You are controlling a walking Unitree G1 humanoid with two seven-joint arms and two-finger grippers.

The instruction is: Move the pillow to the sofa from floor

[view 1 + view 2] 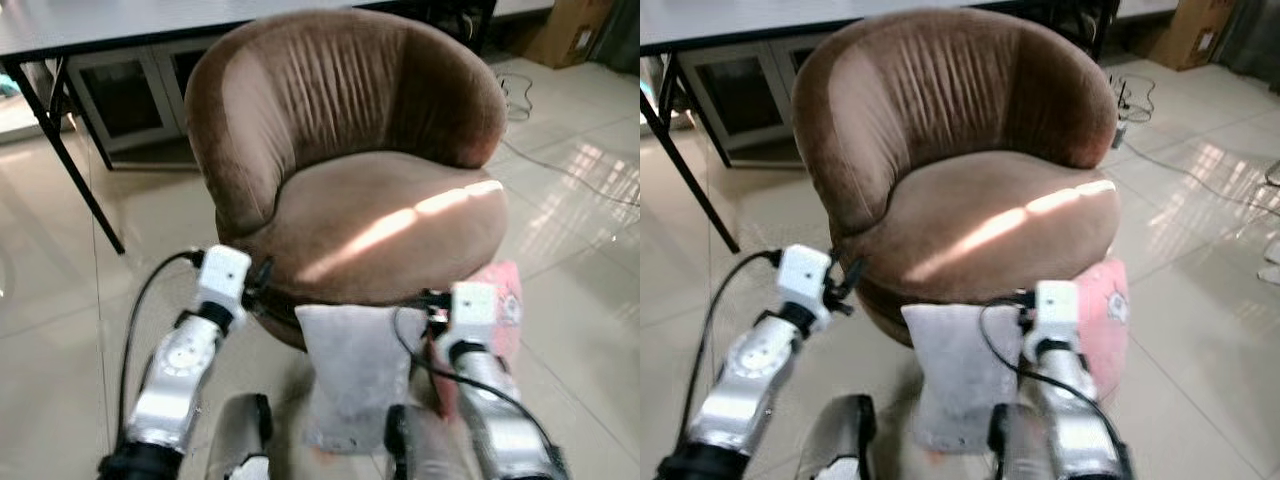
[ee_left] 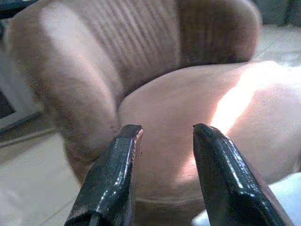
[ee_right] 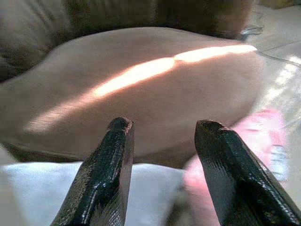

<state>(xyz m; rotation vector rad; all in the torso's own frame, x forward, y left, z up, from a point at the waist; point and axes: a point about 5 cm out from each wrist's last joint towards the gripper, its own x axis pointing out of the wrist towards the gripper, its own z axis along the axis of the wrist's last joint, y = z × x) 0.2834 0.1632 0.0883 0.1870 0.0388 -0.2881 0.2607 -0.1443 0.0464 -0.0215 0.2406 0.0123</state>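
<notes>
A grey pillow [image 1: 355,375] stands on the floor, leaning against the front of a brown round sofa chair [image 1: 380,220]. Beside it on the right leans a pink pillow [image 1: 505,300]. My left gripper [image 2: 164,132] is open at the chair's front left edge, facing the seat, with the grey pillow's corner [image 2: 282,197] off to one side. Just above the grey pillow's top right corner, between the two pillows, my right gripper [image 3: 162,125] is open with nothing between its fingers. The grey pillow [image 3: 37,183] and pink pillow [image 3: 268,136] lie just below its fingertips.
A table with black legs [image 1: 60,130] and a low cabinet [image 1: 130,95] stand behind the chair on the left. Cables [image 1: 560,165] trail over the tiled floor at the right, near a cardboard box [image 1: 565,30].
</notes>
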